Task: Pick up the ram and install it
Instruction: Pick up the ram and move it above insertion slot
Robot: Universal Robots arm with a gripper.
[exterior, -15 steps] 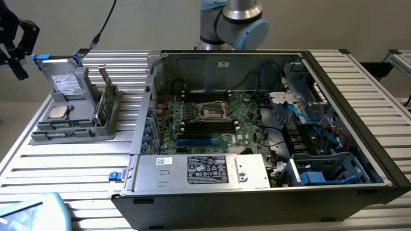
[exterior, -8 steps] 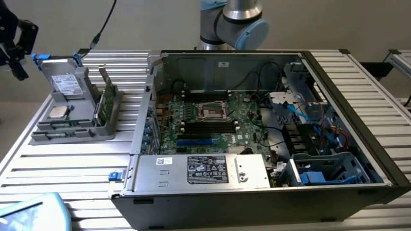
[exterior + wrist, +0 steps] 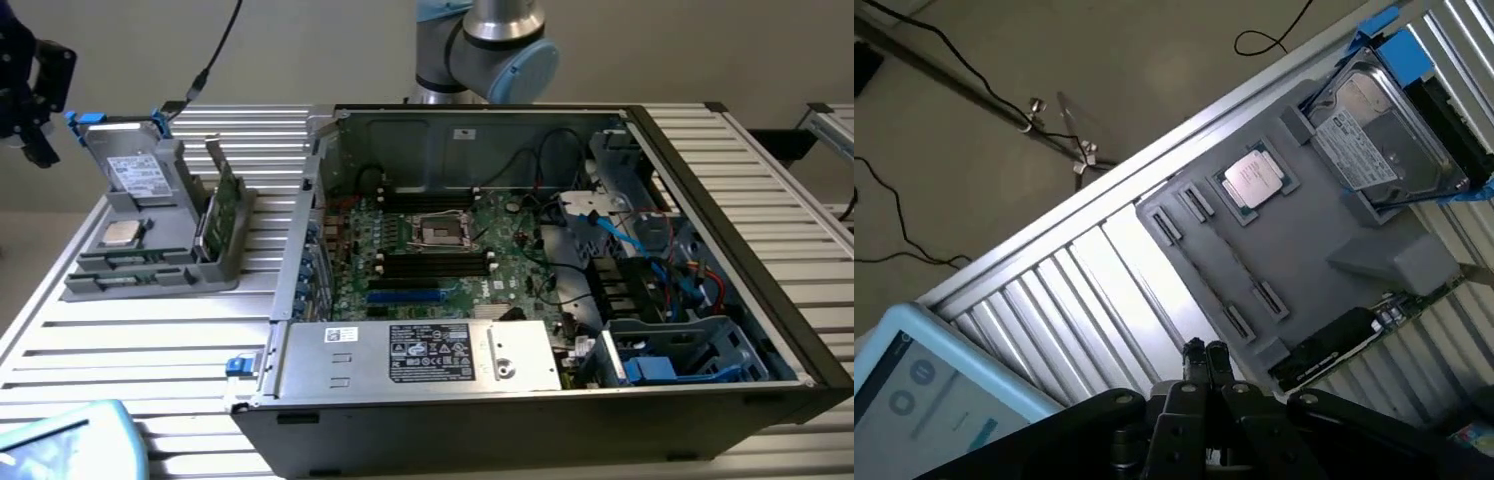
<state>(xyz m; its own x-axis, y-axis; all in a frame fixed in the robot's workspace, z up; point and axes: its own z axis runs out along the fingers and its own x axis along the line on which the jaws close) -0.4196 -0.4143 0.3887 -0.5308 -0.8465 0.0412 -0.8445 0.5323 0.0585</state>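
Hovering over the slatted metal counter [image 3: 1089, 285], the tool [image 3: 1204, 358] shows its two dark fingertips pressed together with nothing between them, seen from the wrist. Beyond the tips lies a grey parts tray [image 3: 1324, 240] carrying a square silver processor chip [image 3: 1256, 180], a hard drive [image 3: 1379, 130] in a blue frame, and a green expansion card [image 3: 1409, 297] standing on edge along one side. Two narrow, clip-ended holder slots [image 3: 1199, 272] cross the end of the tray nearest the tool; whether the ram sits in them cannot be told. A blue-cased tablet [image 3: 924, 390] rests on the counter close to the tool.

In the exterior view, the tray sits on the counter at the exterior view's left, just beside an open computer case [image 3: 454, 150]. The expansion card stands upright along the tray's side nearest the case. Inside the case the motherboard [image 3: 514, 260] lies flat, with its processor socket [image 3: 441, 232] between rows of black memory slots [image 3: 430, 262], and a power supply [image 3: 420, 352] runs along the near wall. The robot arm's grey-and-blue joint [image 3: 487, 45] rises behind the case.
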